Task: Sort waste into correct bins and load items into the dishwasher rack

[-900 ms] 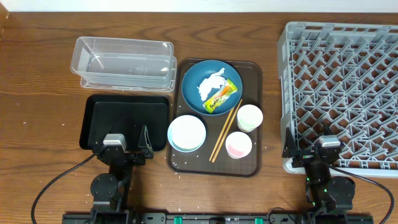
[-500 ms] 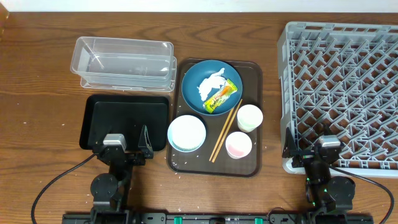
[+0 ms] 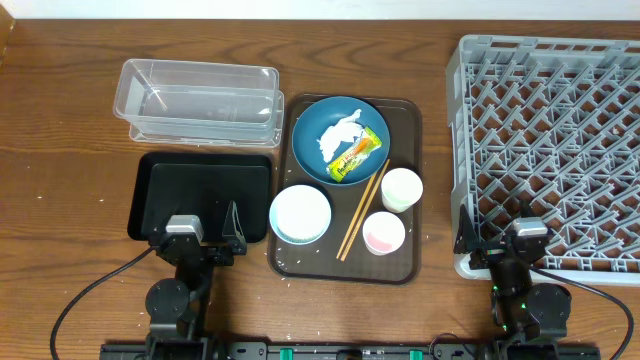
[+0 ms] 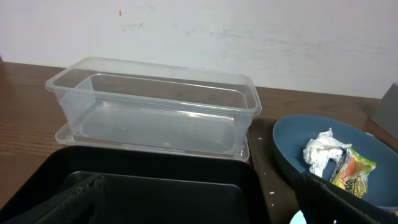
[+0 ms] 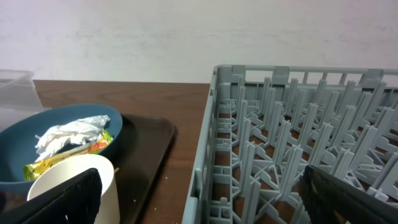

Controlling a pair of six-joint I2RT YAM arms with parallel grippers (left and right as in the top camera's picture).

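Both arms parked at near edge of bench [image 3: 60, 150]. Left pincer [image 3: 193, 228] hangs over black tray [image 3: 210, 185], fingers apart, holding nothing. Right pincer [image 3: 508, 238] sits at rack [image 3: 550, 130] corner, likewise spread and empty.

Tissue [image 3: 338, 135] and wrapper [image 3: 356, 155] lie touching on blue plate [image 3: 318, 160]. Chopsticks [image 3: 362, 212] lean on its rim, tips just beside the wrapper.

Risks, as I judge them:
- A pinch at one piece of waste drags the other along into the wrong bin.
- It may knock the chopsticks into the white cup [image 3: 401, 188].
- Lifting the plate early spills the waste.
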